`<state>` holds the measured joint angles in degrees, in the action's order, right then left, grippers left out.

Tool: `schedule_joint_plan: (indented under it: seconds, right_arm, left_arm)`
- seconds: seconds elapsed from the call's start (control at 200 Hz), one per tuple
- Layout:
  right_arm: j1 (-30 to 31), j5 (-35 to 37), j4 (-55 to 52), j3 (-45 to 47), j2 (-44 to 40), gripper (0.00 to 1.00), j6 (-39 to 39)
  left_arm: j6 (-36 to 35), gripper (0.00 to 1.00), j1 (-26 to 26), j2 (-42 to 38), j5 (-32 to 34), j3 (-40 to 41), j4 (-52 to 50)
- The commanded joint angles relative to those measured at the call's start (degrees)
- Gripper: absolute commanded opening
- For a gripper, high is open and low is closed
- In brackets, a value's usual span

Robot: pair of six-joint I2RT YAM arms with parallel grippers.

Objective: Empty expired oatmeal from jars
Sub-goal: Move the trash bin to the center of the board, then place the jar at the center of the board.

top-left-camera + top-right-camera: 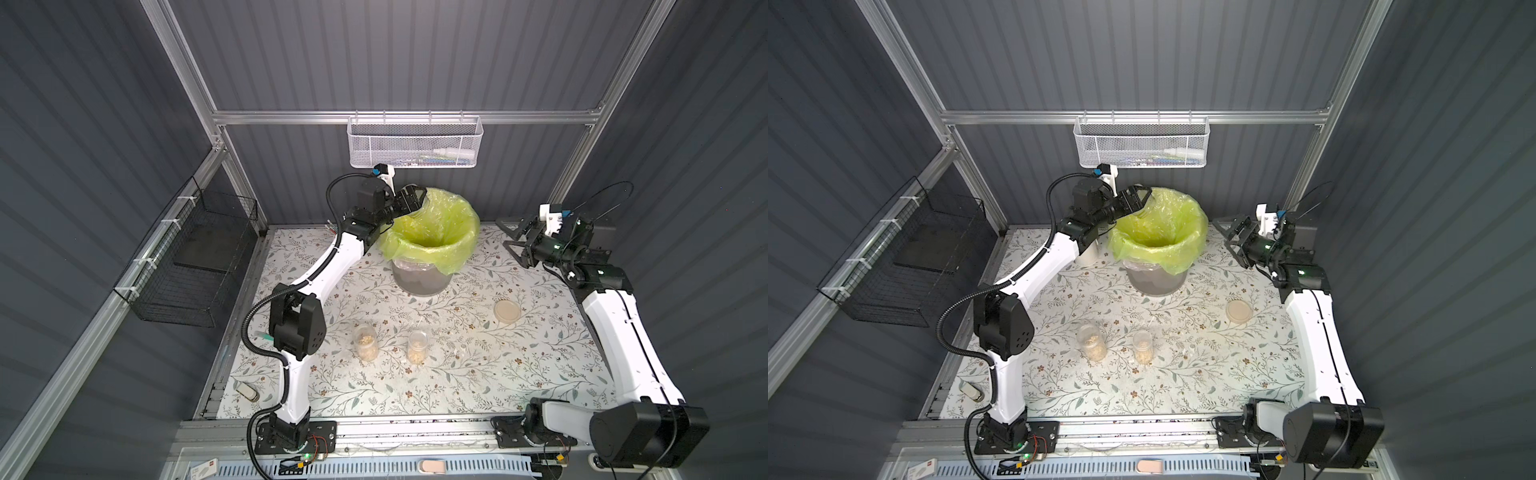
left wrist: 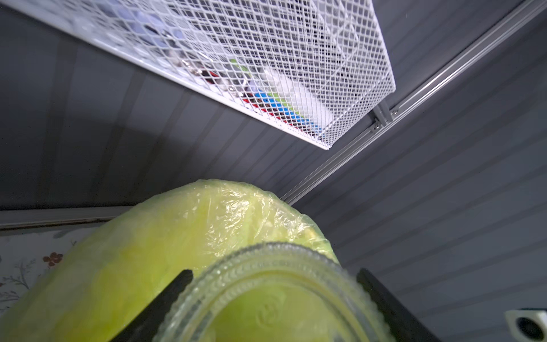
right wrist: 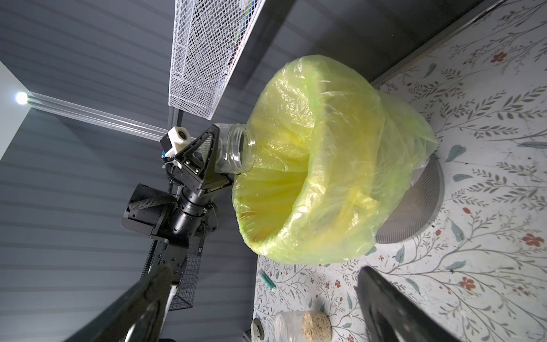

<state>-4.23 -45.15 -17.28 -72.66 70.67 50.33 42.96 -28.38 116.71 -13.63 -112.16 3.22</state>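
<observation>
My left gripper [image 1: 415, 200] [image 1: 1139, 199] is shut on a clear glass jar [image 1: 424, 210] [image 2: 275, 299], held on its side with its mouth over the rim of the grey bin [image 1: 419, 282] lined with a yellow-green bag [image 1: 434, 232]. In the right wrist view this jar [image 3: 238, 151] shows no flakes inside. Two more jars [image 1: 365, 340] [image 1: 417, 347] stand at the table's middle front, each holding oatmeal [image 1: 1096, 351] [image 1: 1144, 355]. A beige lid [image 1: 507, 311] lies to the right. My right gripper [image 1: 503, 232] [image 3: 265, 271] hangs open and empty, right of the bin.
A white mesh basket [image 1: 415, 145] hangs on the back rail just above the bin. A black wire basket [image 1: 195, 266] is fixed to the left wall. A small metal object [image 1: 248, 392] lies at the front left corner. A green pen [image 3: 269, 281] lies at the table's left edge.
</observation>
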Motion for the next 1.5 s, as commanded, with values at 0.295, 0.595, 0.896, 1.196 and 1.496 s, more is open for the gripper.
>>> schedule_joint_plan:
  seconds: [0.295,0.595,0.896,1.196,1.496]
  right_arm:
    - [4.81,0.46,8.84,0.35,0.25,0.99,6.74]
    - [12.06,2.27,22.35,3.25,1.3,0.99,14.23]
    - [17.06,9.38,28.4,4.55,2.93,0.99,19.39]
    - [20.2,15.87,37.42,8.57,5.58,0.99,26.74]
    - [23.68,20.24,39.21,6.4,8.69,0.99,26.95]
  left_arm:
    - [21.16,0.38,-1.05,-9.28,5.08,8.22,12.27]
    - [30.28,0.35,-4.91,-11.62,11.94,15.1,21.19]
    - [31.6,0.35,-7.32,-13.15,17.05,18.63,24.39]
    - [35.67,0.35,-9.31,-14.6,23.74,24.09,28.69]
    - [37.25,0.33,-10.28,-14.33,25.76,24.3,28.65]
